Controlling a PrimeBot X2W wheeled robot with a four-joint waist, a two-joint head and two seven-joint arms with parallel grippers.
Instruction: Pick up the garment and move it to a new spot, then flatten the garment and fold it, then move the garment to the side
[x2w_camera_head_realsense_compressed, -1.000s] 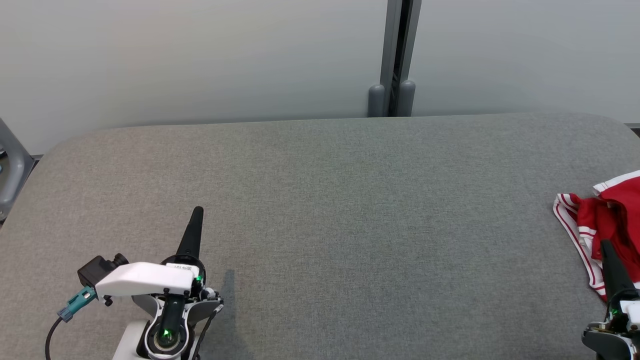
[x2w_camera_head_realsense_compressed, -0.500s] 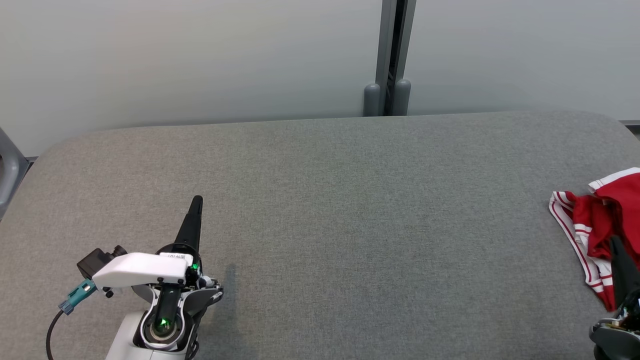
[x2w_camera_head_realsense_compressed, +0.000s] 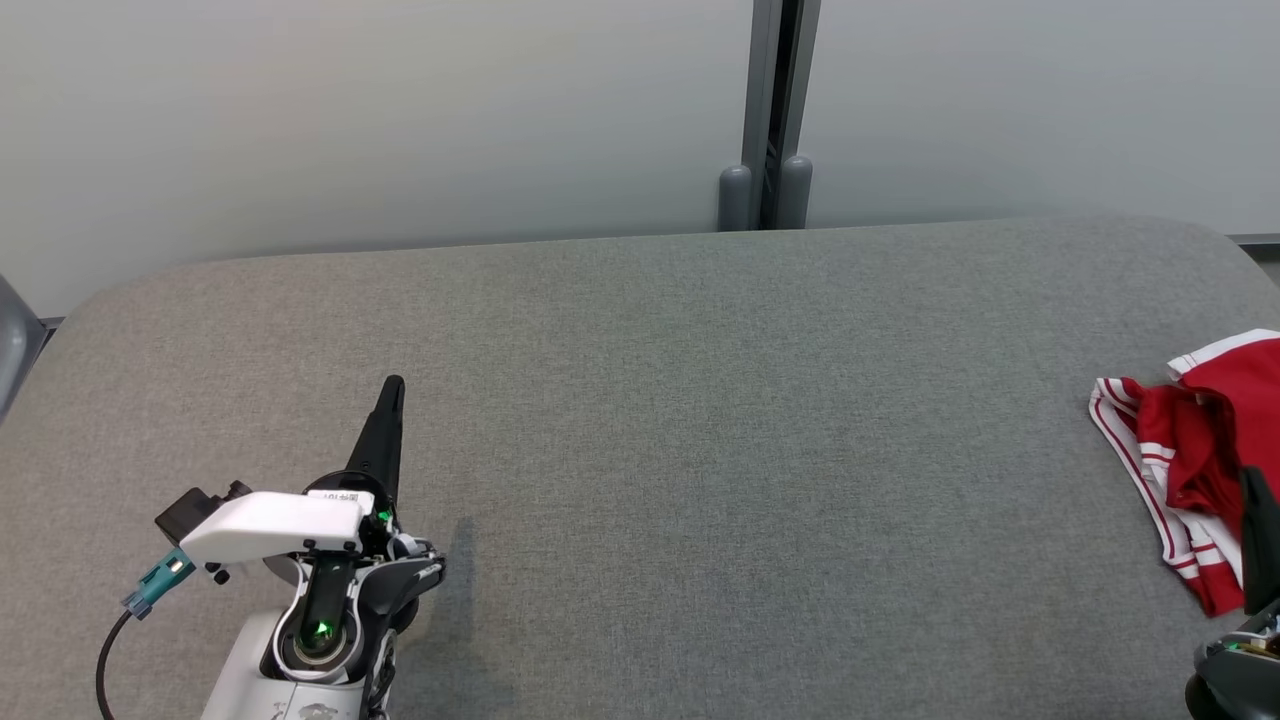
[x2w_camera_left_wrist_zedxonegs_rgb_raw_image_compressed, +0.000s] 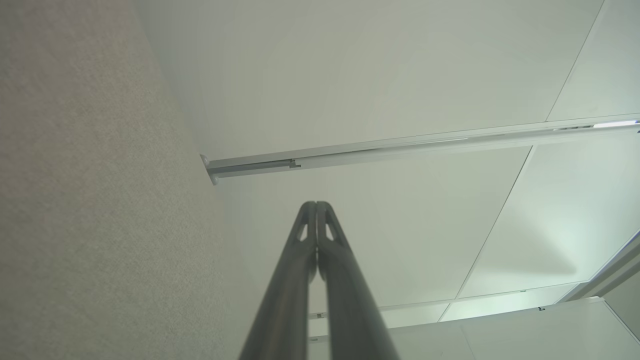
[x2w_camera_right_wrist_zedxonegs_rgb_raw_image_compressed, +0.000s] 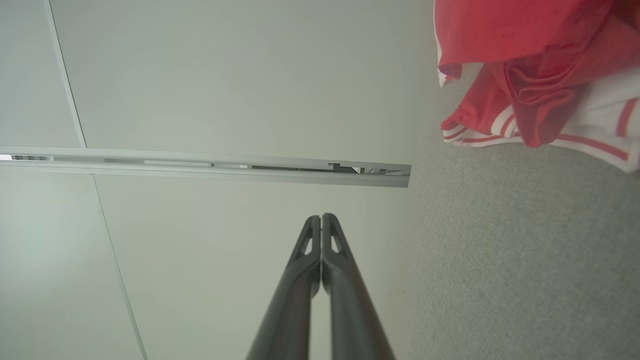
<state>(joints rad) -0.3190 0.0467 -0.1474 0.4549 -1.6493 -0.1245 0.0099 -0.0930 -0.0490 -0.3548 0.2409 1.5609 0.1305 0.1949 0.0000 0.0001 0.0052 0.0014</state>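
Head view has panned over the last second. The post (x2w_camera_head_realsense_compressed: 765, 150) and the garment (x2w_camera_head_realsense_compressed: 1190, 450) both sit a little further left in frame, so I log that as camera motion, not as things moving.

Against the worktop (x2w_camera_head_realsense_compressed: 700, 450), the left gripper (x2w_camera_head_realsense_compressed: 393, 385) reaches slightly further toward the far edge than before. The right gripper (x2w_camera_head_realsense_compressed: 1255, 480) has slid toward the frame's right side and stands in front of the garment's near part.

Both claws are clenched, tips pressed together, nothing between them; the wrist views agree. In the right wrist view the tips are clear of the cloth.

Garment: red with white-striped trim, crumpled at the worktop's right edge. The visible part runs long from far side to near side along that edge, striped hem toward the worktop's middle. The frame cuts off its right portion, so I cannot tell the true long axis.
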